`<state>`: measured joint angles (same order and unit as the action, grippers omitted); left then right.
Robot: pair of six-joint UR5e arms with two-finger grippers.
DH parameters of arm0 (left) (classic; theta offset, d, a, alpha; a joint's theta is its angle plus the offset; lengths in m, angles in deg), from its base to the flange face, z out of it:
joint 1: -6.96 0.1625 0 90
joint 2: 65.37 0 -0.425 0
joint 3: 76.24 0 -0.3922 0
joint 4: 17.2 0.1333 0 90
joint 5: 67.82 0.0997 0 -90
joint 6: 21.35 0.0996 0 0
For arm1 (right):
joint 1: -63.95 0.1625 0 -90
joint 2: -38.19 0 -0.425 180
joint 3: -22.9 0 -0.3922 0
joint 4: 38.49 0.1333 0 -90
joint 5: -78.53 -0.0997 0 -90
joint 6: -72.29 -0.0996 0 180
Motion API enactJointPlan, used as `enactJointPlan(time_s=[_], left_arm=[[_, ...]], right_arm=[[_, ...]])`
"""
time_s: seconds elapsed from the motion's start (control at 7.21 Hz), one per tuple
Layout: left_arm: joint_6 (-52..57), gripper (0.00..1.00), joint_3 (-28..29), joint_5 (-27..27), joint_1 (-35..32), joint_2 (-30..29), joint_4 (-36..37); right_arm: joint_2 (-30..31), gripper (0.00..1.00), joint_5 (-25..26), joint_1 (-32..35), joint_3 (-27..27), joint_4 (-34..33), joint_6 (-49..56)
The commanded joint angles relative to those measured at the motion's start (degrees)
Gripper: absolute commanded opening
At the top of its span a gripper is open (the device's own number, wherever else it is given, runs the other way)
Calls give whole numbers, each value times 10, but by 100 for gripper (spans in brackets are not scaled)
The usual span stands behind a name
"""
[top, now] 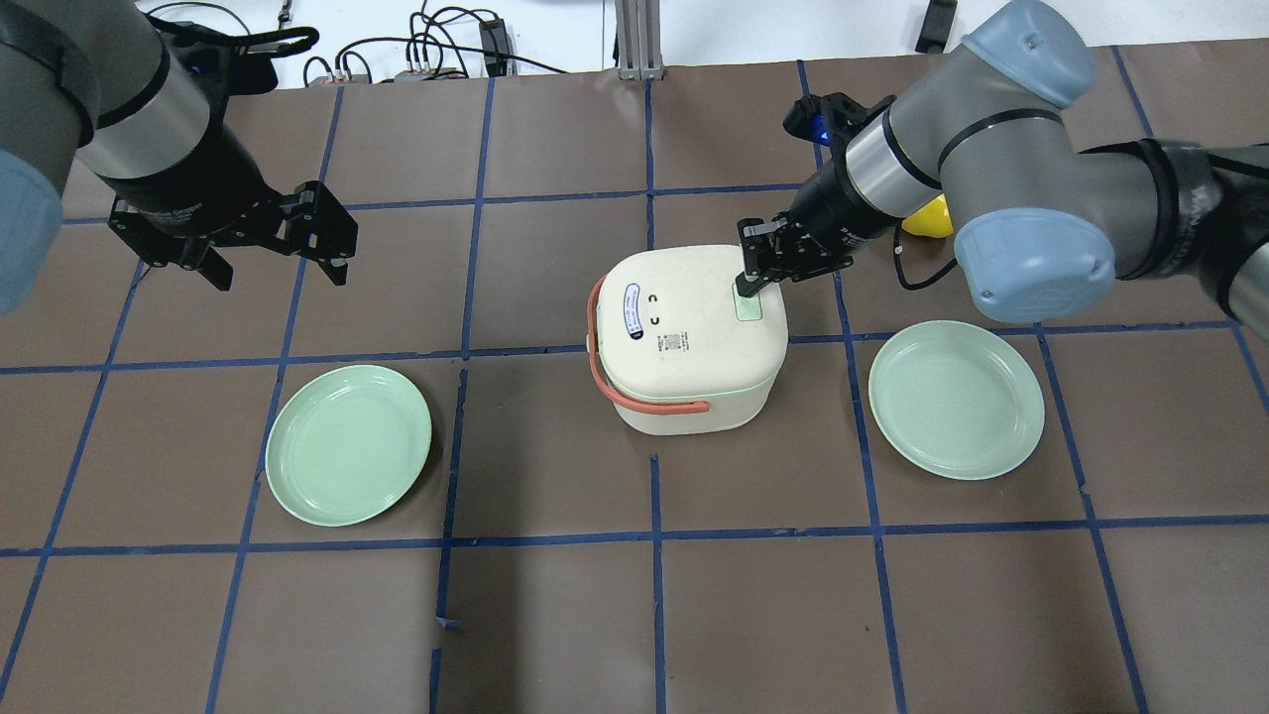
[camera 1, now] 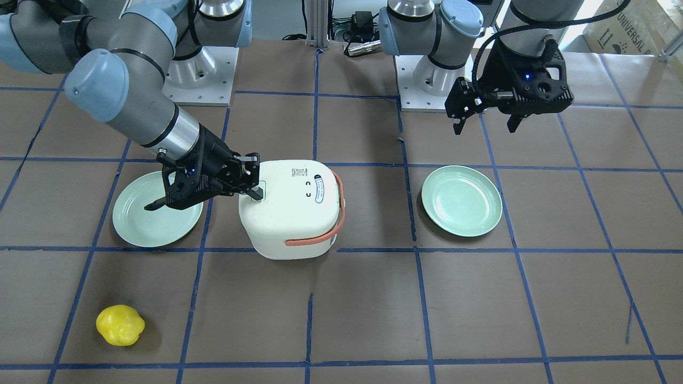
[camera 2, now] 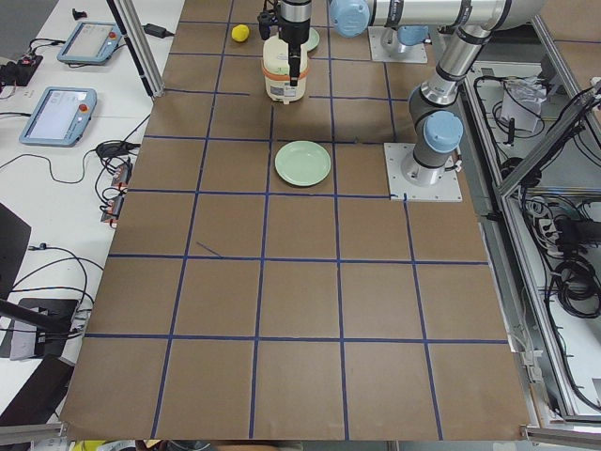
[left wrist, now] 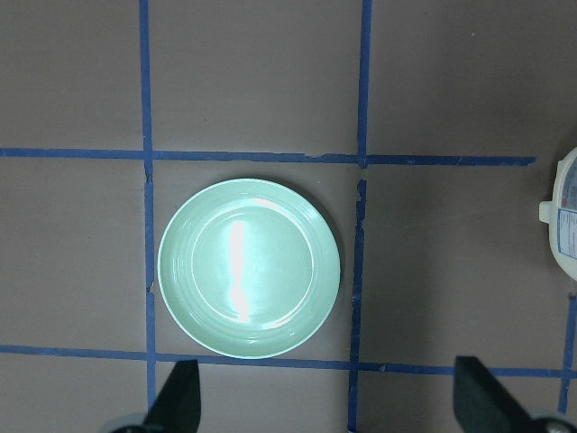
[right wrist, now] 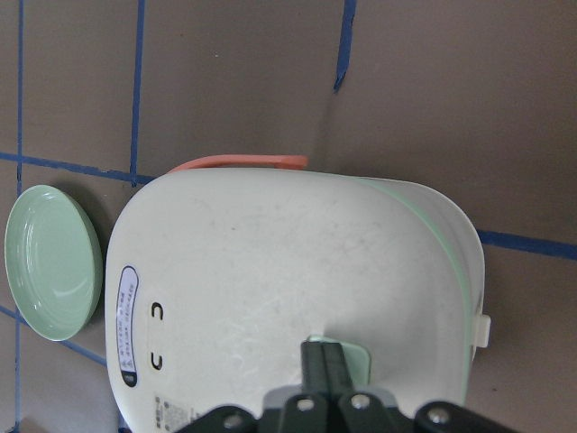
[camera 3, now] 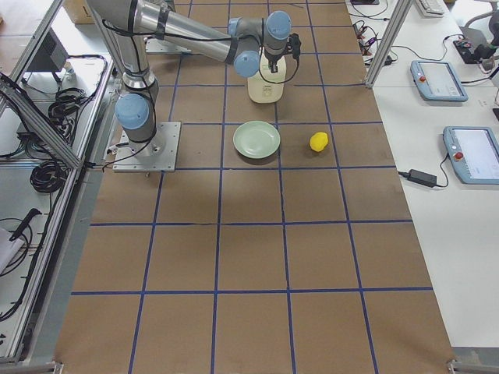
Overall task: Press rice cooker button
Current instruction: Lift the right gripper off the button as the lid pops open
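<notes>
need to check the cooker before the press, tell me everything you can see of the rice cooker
The rice cooker is a small, white, rounded-square, plastic-looking body with a pale green seam under the closed lid. A salmon-orange handle lies folded down around one side. The lid carries an oval label and a pale green button near one edge. It stands upright on the brown table between two green plates, touching neither. The shut right gripper has its tips on the button.
</notes>
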<state>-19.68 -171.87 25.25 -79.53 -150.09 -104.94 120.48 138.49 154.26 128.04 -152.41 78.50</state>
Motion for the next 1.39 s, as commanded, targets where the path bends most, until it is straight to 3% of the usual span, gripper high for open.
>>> enactJointPlan(time_s=[0.0, 0.28, 0.55, 0.83, 1.11, 1.25], left_arm=[[0, 100, 0, 0, 0, 0, 0], [0, 100, 0, 0, 0, 0, -1], [0, 100, 0, 0, 0, 0, 0], [0, 100, 0, 0, 0, 0, 0], [0, 100, 0, 0, 0, 0, 0], [0, 100, 0, 0, 0, 0, -1]], right_arm=[[27, 37, 18, 1, -6, 11, -5], [61, 99, 86, 1, -8, 19, 0], [96, 100, 147, 0, -20, 32, -5], [101, 100, 169, -3, -90, 107, -7], [98, 97, 228, -3, -128, 125, -64], [97, 98, 231, -3, -139, 127, -67]])
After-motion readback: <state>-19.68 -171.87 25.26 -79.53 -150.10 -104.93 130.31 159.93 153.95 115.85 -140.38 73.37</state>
